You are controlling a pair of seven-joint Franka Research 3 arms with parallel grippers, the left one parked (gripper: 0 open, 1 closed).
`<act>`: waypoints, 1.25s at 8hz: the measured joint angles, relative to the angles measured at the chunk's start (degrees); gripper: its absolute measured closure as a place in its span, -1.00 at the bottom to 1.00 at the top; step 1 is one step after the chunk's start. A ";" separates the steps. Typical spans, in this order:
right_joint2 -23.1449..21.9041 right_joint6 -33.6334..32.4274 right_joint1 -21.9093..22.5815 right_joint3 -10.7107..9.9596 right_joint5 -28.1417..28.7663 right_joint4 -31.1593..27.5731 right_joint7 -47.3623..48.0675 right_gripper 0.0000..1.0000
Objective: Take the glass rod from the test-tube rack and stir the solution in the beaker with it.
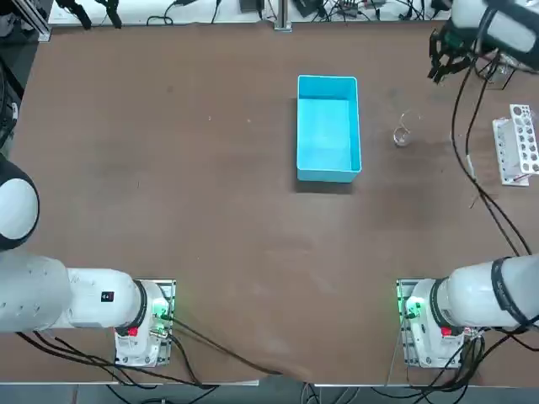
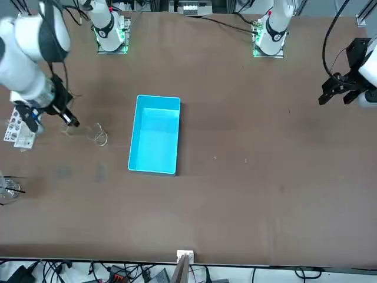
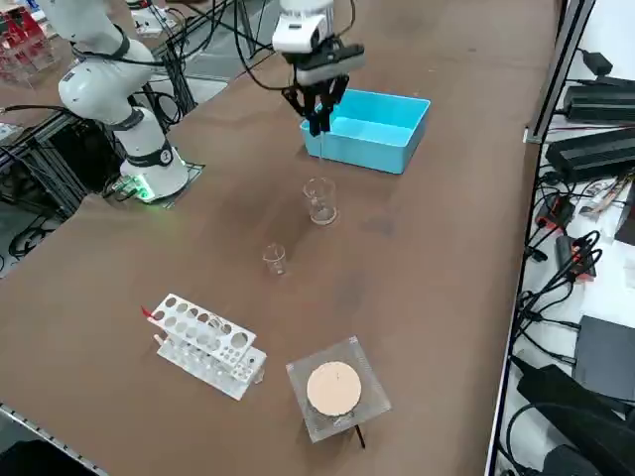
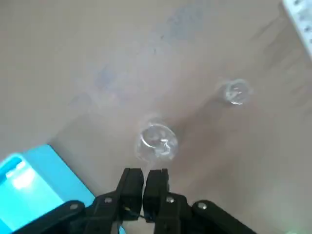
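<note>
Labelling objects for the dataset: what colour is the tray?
Light blue, showing best in the top view.

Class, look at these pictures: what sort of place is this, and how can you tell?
Probably a robotics laboratory set up for chemistry-style tasks: a robot arm is mounted at the table, which carries a test-tube rack and a glass beaker.

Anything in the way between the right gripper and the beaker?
Nothing visible stands between the right gripper and the beaker. The blue tray sits off to one side, and the smaller glass stands past the beaker, toward the white rack.
</note>
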 joint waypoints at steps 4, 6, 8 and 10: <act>0.05 -8.16 -15.42 -2.14 -3.94 6.71 -27.05 0.89; 0.66 -4.55 -23.80 -2.46 -5.45 6.75 -35.93 0.89; 2.39 -0.35 -30.05 -2.38 -6.22 6.66 -40.04 0.89; 6.33 2.94 -36.69 -2.36 -4.98 6.49 -44.56 0.89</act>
